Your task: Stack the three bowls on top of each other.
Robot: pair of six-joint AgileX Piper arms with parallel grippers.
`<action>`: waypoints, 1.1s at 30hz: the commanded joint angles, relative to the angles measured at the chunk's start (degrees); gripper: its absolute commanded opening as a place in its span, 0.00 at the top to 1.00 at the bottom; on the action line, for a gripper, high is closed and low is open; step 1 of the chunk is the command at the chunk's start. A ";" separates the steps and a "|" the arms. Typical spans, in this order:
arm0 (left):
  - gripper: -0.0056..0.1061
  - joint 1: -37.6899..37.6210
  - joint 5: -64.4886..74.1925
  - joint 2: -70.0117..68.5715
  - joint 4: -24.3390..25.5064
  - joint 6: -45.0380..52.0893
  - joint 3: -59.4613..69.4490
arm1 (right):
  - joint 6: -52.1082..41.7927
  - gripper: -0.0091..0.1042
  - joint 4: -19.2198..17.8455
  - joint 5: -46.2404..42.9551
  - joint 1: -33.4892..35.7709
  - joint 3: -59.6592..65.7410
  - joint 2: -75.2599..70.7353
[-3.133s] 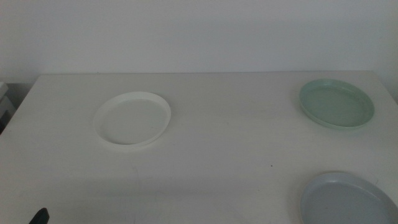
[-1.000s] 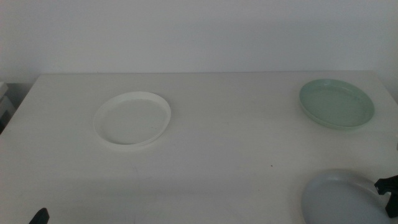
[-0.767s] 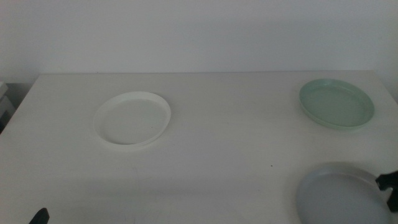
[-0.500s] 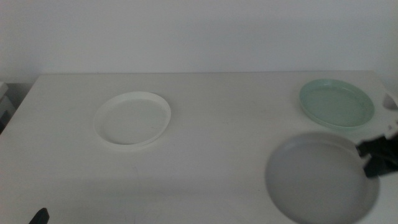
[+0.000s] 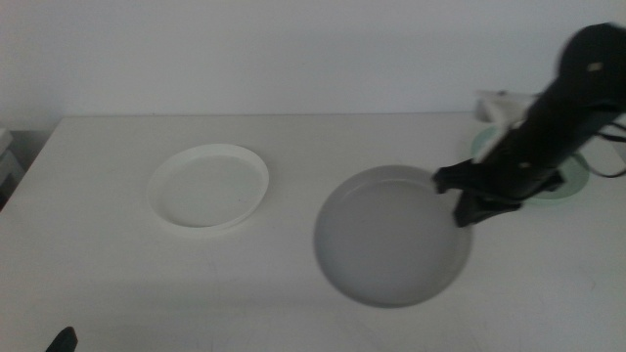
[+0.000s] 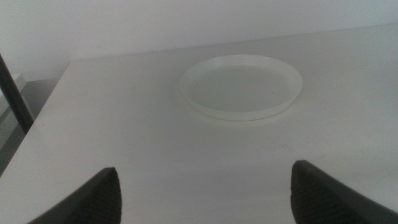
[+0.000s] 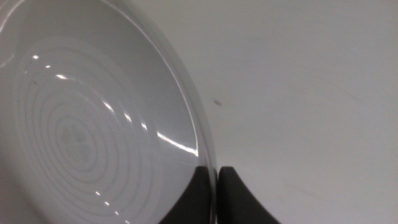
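Note:
The grey bowl [image 5: 391,237] hangs in the air over the table's middle right, held by its right rim in my right gripper [image 5: 462,196]. In the right wrist view the two dark jaws pinch the rim of the grey bowl [image 7: 81,130], with my right gripper [image 7: 216,177] shut on it. The white bowl [image 5: 208,186] rests on the table at the left; the left wrist view shows the white bowl [image 6: 241,86] ahead of my open left gripper [image 6: 205,193]. The mint green bowl [image 5: 577,181] at the right is mostly hidden behind the right arm.
A white wall runs behind the table's [image 5: 323,147] far edge. The tip of the left gripper [image 5: 62,339] shows at the bottom left corner in the middle view.
My right gripper came in from the lower right, took the grey bowl by its rim, lifted it and carried it left toward the table's middle. The white bowl stayed put.

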 commanded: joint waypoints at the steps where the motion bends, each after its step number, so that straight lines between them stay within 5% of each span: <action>1: 0.01 -0.12 -4.53 -0.41 -0.37 -0.30 -0.27 | 0.78 0.91 0.69 -1.95 2.00 -3.73 1.18; 19: 0.01 -0.12 -4.53 -0.41 -0.37 -0.30 -0.27 | 1.61 0.89 1.01 -6.29 5.01 -5.31 11.98; 33: 0.01 -0.12 -4.53 -0.41 -0.37 -0.30 -0.27 | 1.66 0.47 0.70 -6.53 4.31 -5.31 7.11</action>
